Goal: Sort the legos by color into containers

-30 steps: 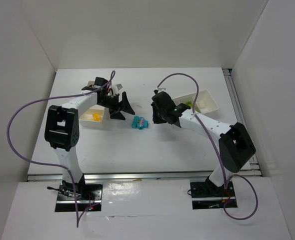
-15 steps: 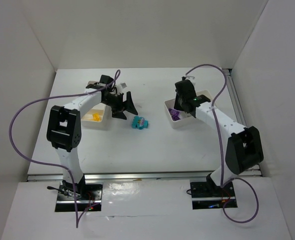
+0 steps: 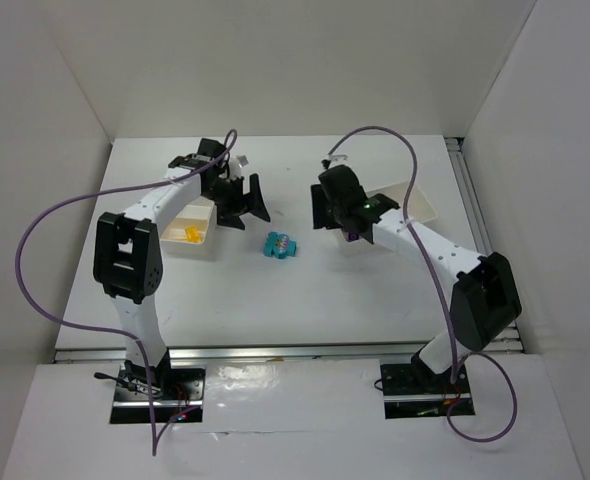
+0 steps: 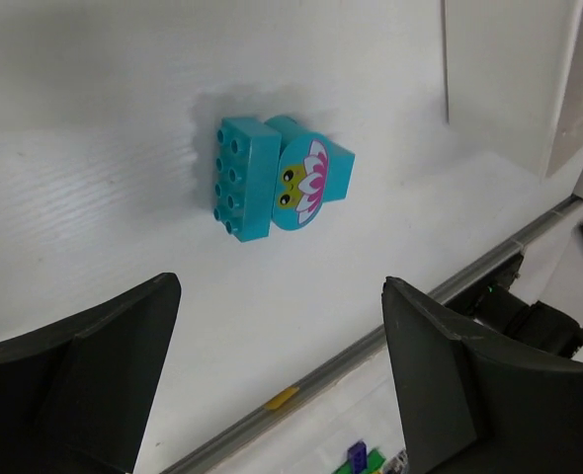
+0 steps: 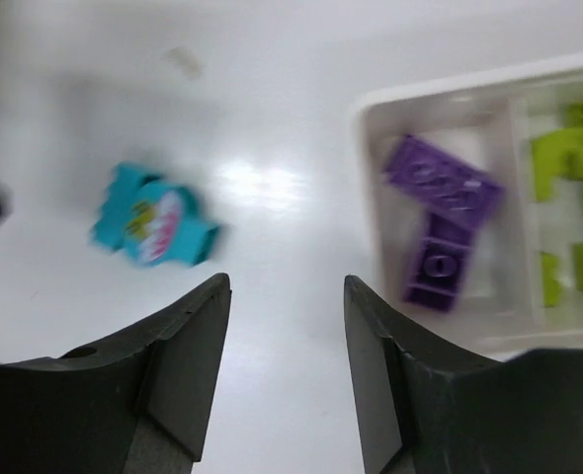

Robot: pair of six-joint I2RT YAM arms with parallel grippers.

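Right tool (image 5: 284,296) has swung left off the tray (image 5: 440,84), now spread and empty beside its purple bricks (image 5: 442,212); left tool (image 4: 277,296) hangs spread near the cyan brick (image 4: 282,178) at frame centre.

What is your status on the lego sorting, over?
Left gripper open, empty. Right gripper open, empty. Cyan lego loose on table, unsorted. Nothing blocking it.

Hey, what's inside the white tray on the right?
Purple bricks in its end compartment, lime green bricks in the next. The right arm covers part of the tray; its third compartment is unclear.
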